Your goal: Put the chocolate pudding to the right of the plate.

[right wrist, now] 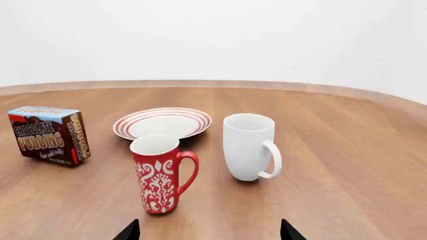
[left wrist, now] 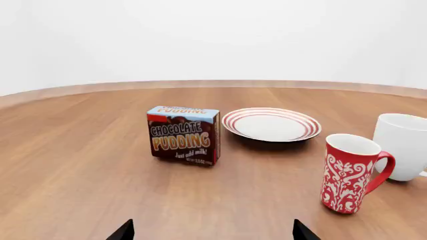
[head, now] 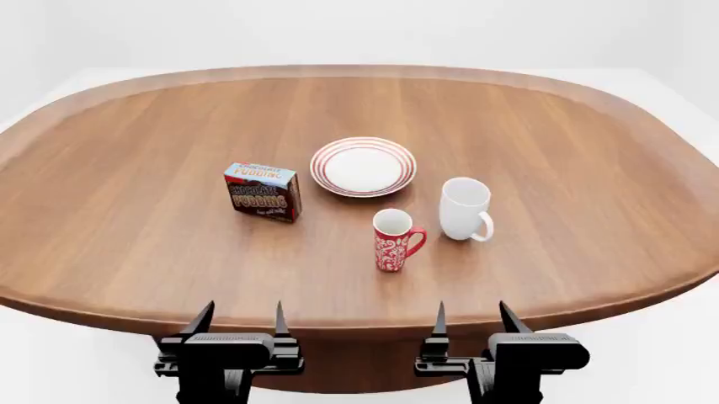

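The chocolate pudding (head: 263, 192) is a dark brown carton with a light blue top, standing upright just left of the plate (head: 363, 166), a round white plate with red rim rings. The carton (left wrist: 183, 135) and plate (left wrist: 271, 124) also show in the left wrist view, and the carton (right wrist: 49, 135) and plate (right wrist: 162, 123) in the right wrist view. My left gripper (head: 239, 318) and right gripper (head: 472, 317) hang at the table's near edge, both open and empty, well short of the carton.
A red patterned mug (head: 393, 240) stands in front of the plate, with a plain white mug (head: 464, 208) to its right. The wooden oval table (head: 584, 168) has a rounded front edge just ahead of my grippers.
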### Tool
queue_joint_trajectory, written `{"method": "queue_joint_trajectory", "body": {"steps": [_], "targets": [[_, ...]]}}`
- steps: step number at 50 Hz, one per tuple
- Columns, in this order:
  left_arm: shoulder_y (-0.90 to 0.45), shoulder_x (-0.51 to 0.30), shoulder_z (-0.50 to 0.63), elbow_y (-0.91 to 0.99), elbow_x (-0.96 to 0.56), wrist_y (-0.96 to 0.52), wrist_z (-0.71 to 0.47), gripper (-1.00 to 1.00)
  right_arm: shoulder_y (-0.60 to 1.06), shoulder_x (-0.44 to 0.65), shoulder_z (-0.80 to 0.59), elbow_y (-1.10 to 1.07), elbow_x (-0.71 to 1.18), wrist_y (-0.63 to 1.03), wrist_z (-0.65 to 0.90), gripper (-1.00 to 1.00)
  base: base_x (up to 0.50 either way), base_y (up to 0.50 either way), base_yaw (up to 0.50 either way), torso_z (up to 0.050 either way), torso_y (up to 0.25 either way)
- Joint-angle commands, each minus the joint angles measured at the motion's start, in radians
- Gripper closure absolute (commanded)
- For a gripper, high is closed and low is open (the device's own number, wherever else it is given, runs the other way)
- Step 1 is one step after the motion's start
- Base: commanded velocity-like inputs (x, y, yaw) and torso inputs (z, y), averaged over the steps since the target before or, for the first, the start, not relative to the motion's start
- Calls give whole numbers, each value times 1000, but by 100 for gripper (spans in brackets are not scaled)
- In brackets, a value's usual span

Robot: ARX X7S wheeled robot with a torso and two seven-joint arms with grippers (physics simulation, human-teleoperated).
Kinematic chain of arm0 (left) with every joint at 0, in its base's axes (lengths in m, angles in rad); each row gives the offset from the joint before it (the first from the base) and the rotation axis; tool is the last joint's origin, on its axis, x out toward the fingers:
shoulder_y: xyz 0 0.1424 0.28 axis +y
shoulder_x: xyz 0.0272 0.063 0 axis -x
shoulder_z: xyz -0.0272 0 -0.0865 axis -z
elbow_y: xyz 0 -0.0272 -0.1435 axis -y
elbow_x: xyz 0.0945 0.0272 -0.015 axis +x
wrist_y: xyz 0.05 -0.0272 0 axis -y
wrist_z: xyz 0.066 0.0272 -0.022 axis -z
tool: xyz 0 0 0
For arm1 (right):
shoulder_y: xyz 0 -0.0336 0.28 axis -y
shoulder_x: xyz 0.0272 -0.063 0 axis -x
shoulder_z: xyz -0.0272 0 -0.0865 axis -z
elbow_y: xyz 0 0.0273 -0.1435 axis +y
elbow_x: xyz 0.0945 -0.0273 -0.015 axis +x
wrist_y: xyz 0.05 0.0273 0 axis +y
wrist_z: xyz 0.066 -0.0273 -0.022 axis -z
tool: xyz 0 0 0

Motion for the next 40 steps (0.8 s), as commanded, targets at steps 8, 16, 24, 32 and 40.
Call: {"method": "queue_joint_trajectory", "body": {"steps": [8,16,24,32,40], "targets": [[-4,-40,44,1,-49,-10,-30,-100,3,39,-41,-19,58,32,44,-100,0,0,0,0,0],[-7,-57,69,-15,-50,10,-48,-100,-4,58,-62,-25,78,28,50,-100,33,474,0,0,0],[-7,-69,83,-21,-56,20,-64,-100,-4,69,-80,-8,81,15,65,-100,41,500,0,0,0],[-7,-78,94,-23,-68,23,-75,-100,-6,79,-94,-10,81,17,83,-100,7,50,0,0,0],[-5,-89,102,-1,-75,8,-90,-100,-5,92,-97,-45,117,68,84,-100,0,231,0,0,0]]}}
